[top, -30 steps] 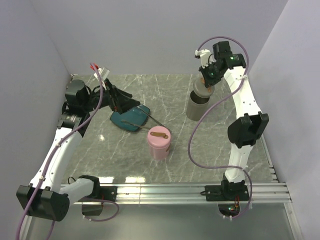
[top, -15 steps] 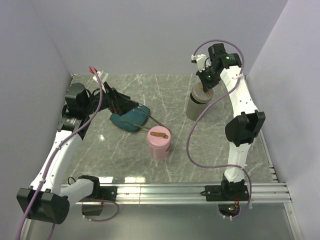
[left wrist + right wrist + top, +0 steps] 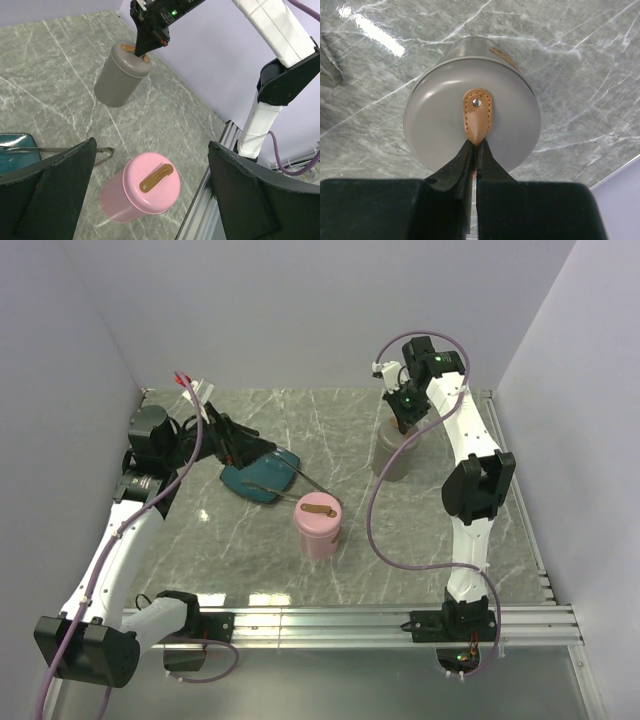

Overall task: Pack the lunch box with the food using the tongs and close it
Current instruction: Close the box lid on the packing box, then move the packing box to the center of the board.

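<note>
The grey cylindrical lunch box (image 3: 392,456) stands at the back right of the table, its lid on. My right gripper (image 3: 475,145) is shut on the tan leather strap (image 3: 477,112) on top of that lid (image 3: 445,117); the same grip shows from the left wrist, at the grey box (image 3: 120,75). The silver tongs (image 3: 292,480) lie across the teal plate (image 3: 262,480), with one end on the marble (image 3: 102,150). My left gripper (image 3: 243,446) hangs open over the plate's far side, nothing between its fingers (image 3: 60,195). The food does not show in any view.
A pink cylindrical container (image 3: 318,526) with a brown strap on its lid (image 3: 156,178) stands mid-table, just in front of the tongs. Purple walls close in the back and both sides. An aluminium rail (image 3: 380,618) runs along the near edge.
My right arm has swung its wrist to the left and down, still gripping the strap, and the lid has come down onto the grey box. The left arm has barely moved.
</note>
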{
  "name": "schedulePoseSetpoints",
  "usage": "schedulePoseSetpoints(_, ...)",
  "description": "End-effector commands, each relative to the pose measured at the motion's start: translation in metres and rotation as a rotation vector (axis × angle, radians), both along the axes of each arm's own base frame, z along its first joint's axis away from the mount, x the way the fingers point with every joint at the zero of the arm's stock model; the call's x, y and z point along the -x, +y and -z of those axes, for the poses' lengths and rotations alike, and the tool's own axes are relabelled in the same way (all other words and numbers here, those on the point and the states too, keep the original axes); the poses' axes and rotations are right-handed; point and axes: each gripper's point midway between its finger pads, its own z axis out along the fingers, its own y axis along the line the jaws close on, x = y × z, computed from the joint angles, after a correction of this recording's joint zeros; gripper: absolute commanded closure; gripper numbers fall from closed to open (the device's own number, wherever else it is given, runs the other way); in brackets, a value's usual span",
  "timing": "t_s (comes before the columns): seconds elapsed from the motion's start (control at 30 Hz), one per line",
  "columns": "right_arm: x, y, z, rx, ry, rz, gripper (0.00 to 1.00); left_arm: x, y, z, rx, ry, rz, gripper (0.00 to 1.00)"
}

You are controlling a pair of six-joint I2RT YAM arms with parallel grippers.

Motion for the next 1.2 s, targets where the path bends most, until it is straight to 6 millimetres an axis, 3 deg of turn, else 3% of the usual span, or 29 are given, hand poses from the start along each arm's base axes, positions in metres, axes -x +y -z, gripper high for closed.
schedulePoseSetpoints(0.0, 0.003, 0.006, 0.004, -0.001, 0.015, -0.021, 1.00, -0.001, 0.001, -0.013, 0.025, -0.044, -0.005, 0.01)
schedulePoseSetpoints(0.33, 0.018, 0.011, 0.044, -0.009, 0.167, -0.056, 1.00, -0.003, 0.002, -0.010, 0.024, -0.029, -0.005, 0.01)
schedulePoseSetpoints(0.53, 0.052, 0.028, 0.045, -0.111, 0.283, -0.139, 1.00, -0.005, 0.003, -0.008, 0.020, -0.023, -0.008, 0.01)
schedulePoseSetpoints(0.7, 0.082, 0.026, 0.054, -0.112, 0.355, -0.183, 1.00, -0.006, 0.001, -0.003, 0.037, 0.008, -0.003, 0.01)
schedulePoseSetpoints(1.0, 0.121, 0.028, 0.047, -0.106, 0.388, -0.249, 1.00, -0.007, 0.002, -0.004, 0.032, -0.004, -0.006, 0.01)
schedulePoseSetpoints(1.17, 0.162, 0.037, 0.053, -0.110, 0.454, -0.335, 1.00, -0.005, 0.003, 0.000, 0.034, 0.007, -0.009, 0.01)
